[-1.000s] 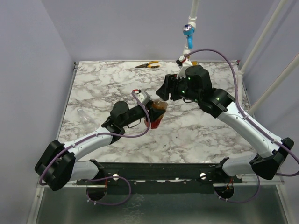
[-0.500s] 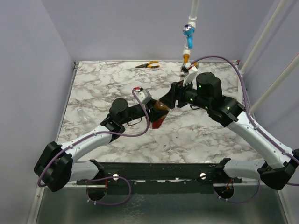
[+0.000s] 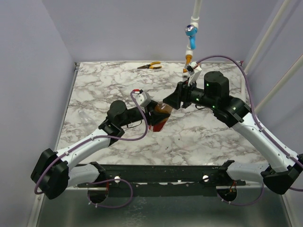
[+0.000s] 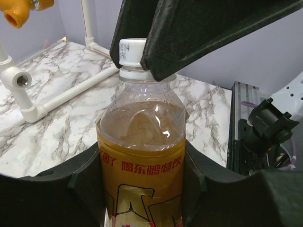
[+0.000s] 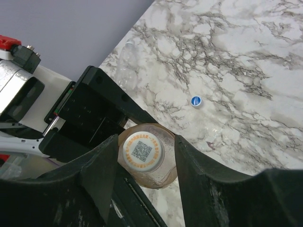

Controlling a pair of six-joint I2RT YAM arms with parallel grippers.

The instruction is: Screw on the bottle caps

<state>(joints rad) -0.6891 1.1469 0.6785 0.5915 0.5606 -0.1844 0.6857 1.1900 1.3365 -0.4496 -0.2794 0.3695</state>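
I'm holding the bottle (image 4: 142, 142) in the left gripper (image 3: 149, 116), whose fingers are clamping the labelled body. It is hanging clear of the marble table (image 3: 203, 132), leaning with its neck toward the right arm. The white cap (image 5: 142, 150) is sitting on the neck. The right gripper (image 3: 171, 100) is straddling it with its jaws parted. A sliver of bottle shoulder is showing on each side in the right wrist view, so I'm reading it as not yet biting.

My main worry is the lean. If the right wrist isn't lined up with the neck when I'm turning, the cap could cross-thread or pop off, and the amber liquid is sitting high enough to spill.

Whether the cap is already caught on the thread I can't say, since a finger is covering its skirt in the left wrist view. If it is loose, an uneven pinch may be flicking it off sideways.

The left grip is on the slick label, so twisting may be spinning the whole bottle instead of the cap.

The blue cap (image 5: 196, 100) is lying on the table below, well apart from both grippers.
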